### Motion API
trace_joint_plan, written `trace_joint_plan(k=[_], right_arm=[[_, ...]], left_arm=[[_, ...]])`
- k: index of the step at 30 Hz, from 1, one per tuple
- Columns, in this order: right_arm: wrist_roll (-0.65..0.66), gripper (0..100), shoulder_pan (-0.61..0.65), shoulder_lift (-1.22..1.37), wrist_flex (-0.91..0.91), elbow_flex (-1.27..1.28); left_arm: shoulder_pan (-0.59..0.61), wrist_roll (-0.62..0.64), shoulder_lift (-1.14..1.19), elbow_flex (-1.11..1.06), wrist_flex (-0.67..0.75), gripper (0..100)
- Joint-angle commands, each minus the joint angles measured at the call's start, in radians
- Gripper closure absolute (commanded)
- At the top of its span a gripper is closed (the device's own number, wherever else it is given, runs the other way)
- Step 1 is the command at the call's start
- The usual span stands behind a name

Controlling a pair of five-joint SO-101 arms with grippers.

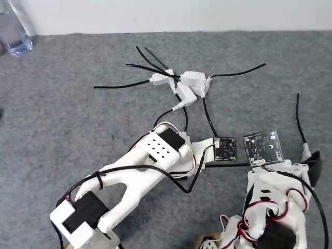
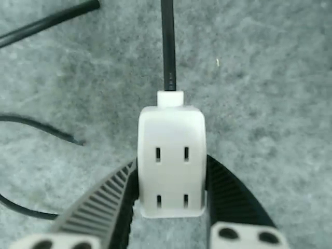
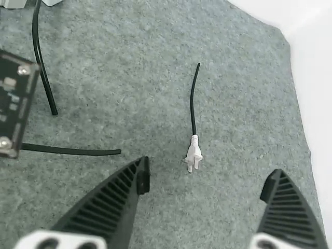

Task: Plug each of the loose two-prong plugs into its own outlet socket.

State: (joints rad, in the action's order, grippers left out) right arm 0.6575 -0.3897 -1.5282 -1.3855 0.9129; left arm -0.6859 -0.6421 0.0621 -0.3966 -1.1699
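The left pincer [image 2: 170,174] is clamped on a white two-socket outlet block [image 2: 171,132] whose slots are all empty. The right pincer [image 3: 208,179] hangs wide open over a small white two-prong plug on a black cord [image 3: 193,156], which lies loose on the grey felt counter [image 3: 249,104]. That plug is still to be picked up and inserted.

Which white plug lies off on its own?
The plug with the short black cord, in front of the right gripper; the other white pieces crowd together farther back on the counter.
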Motion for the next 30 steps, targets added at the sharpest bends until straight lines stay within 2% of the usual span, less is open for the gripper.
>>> trace_joint_plan(k=[1,5,8,14,22,30], right_arm=[[0.008,66.0,0.005,-0.004,0.018,-0.011],[0.008,66.0,0.005,-0.004,0.013,-0.011],[0.008,66.0,0.005,-0.004,0.012,-0.011],[0.009,66.0,0.005,-0.004,0.016,-0.011],[0.009,66.0,0.005,-0.004,0.027,-0.011],[0.002,66.0,-0.047,-0.004,0.082,-0.026]], left_arm=[[-0.006,0.006,-0.051,0.038,-0.041,82],[-0.006,0.006,-0.040,0.027,-0.037,82],[-0.006,0.009,-0.048,-0.019,0.021,82],[-0.002,0.006,-0.046,-0.090,0.089,71],[0.018,-0.041,-0.051,-0.082,0.091,69],[0.100,-0.043,-0.098,0.047,-0.017,69]])
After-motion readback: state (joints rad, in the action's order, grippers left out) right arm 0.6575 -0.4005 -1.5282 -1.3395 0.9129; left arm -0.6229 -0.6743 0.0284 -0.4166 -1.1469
